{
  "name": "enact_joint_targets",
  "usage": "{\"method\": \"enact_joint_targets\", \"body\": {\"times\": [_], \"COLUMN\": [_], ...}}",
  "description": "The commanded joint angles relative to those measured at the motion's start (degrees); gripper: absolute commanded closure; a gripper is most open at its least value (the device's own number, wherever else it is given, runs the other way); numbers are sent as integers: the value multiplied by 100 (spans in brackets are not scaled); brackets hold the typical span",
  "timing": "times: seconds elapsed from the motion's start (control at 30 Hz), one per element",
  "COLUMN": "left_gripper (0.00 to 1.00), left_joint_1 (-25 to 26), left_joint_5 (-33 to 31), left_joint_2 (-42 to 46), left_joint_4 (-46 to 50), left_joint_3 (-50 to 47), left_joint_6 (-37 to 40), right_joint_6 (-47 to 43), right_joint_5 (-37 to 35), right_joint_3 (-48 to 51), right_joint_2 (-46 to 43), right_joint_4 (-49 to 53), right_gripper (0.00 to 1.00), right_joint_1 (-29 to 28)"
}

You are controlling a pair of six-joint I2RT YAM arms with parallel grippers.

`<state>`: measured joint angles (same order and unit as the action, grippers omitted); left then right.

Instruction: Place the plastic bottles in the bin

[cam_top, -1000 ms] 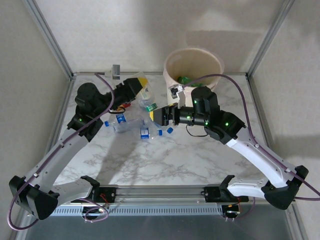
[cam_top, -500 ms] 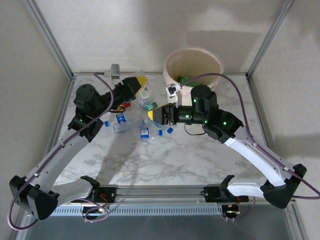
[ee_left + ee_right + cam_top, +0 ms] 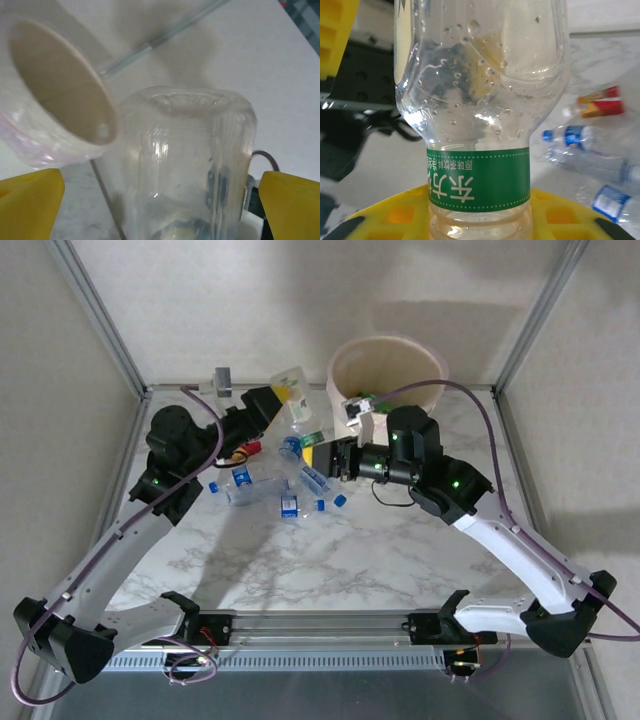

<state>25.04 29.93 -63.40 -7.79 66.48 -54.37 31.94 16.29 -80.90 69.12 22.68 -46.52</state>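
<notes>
Only the right arm is at the carrying stage, with a bottle lifted off the table [image 3: 330, 570]. As I judge it, the job now is to get the bottle fully over the bin [image 3: 340, 358] (upper centre of the overhead view) before letting go.

The left hand [image 3: 272, 405] is open around a clear bottle [image 3: 290, 385], held up just left of the bin's rim. In its wrist view the yellow fingers [image 3: 30, 200] sit wide apart at the lower corners with the bottle's body between them, and the bin's mouth lies at upper left. This hand should back away and the right hand take the bottle over the opening, since a release here would probably land outside.

The right hand [image 3: 322, 455] grips the same green-labelled bottle [image 3: 480, 100], its pads pressed against the plastic.

The two hands are near each other, so one should go first (crossing cables look like a risk). Several loose bottles [image 3: 250, 485] lie on the table at centre left.
</notes>
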Motion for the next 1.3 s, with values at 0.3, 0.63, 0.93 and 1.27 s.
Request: {"method": "enact_joint_targets", "body": {"times": [0.3,0.63,0.93,1.27], "left_gripper": [1,3,6,13], "left_joint_1": [-207,-559,-785,-817], "left_joint_5": [-1542,-2003,-1974,-1991], "left_joint_2": [-9,-437,-1062,-1777], "left_joint_4": [1569,2560,2990,3132], "left_joint_3": [530,820,963,1066], "left_joint_6": [832,1210,1386,1694], "right_joint_6": [-372,-562,-571,-629], "right_joint_5": [-2516,-2860,-2682,-2558], "right_joint_3": [-2431,-2937,-3152,-2386], "right_joint_2": [1417,2317,2316,1143], "right_joint_4": [2189,2594,2615,1918], "right_gripper": [79,53,39,40], "right_joint_1": [1548,2529,2600,1262]}}
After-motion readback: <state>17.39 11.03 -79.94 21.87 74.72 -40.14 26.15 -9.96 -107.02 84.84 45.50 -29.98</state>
